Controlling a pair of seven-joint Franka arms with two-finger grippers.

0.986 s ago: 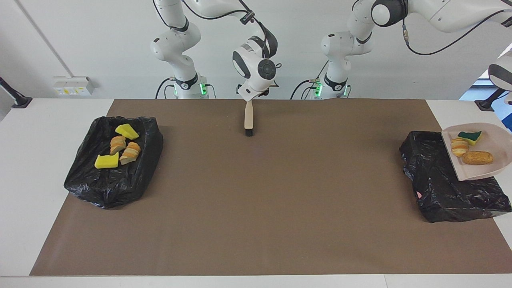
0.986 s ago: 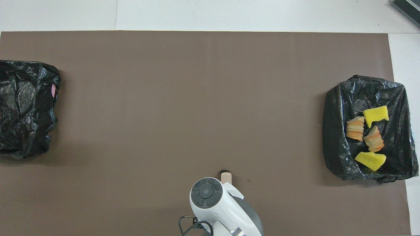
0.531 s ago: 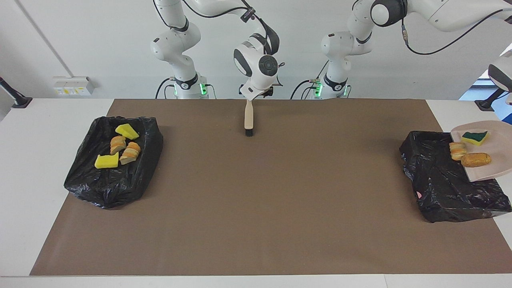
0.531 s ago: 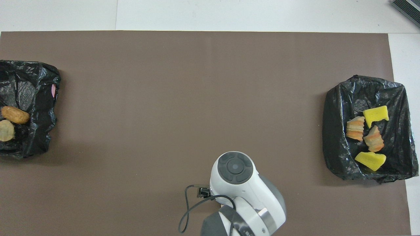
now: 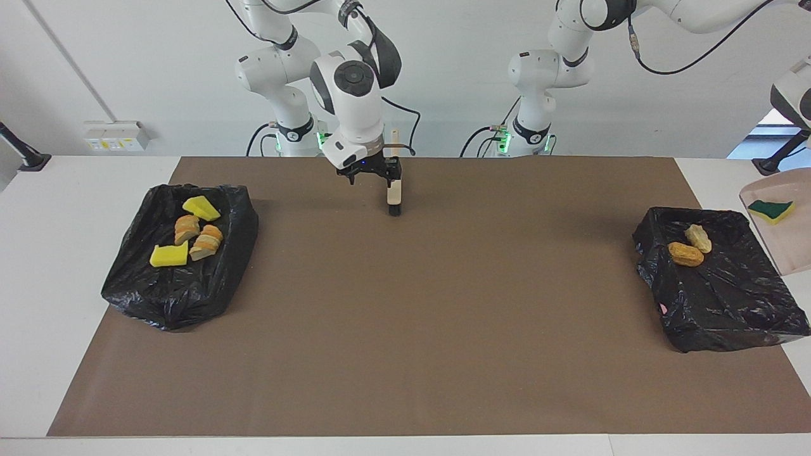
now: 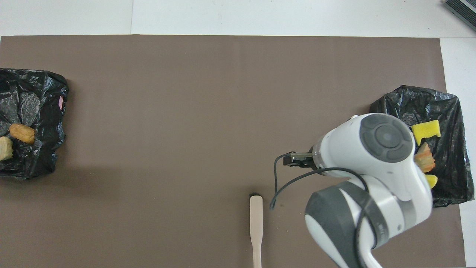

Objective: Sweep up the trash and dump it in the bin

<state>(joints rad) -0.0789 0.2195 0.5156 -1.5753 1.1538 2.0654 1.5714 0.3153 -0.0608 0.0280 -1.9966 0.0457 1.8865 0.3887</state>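
Tilting the dustpan, my left fingers clamped off-frame; only the facing view is showing its green sponge. Croissant lying in the bin. Right gripper open beside the brush.

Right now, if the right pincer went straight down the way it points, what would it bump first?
The right pincer would probably hit the brown mat, just beside the brush.

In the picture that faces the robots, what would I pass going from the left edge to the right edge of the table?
Black bag holding four scraps → right gripper → brush → second black bag with two bread bits → dustpan carrying a green sponge.
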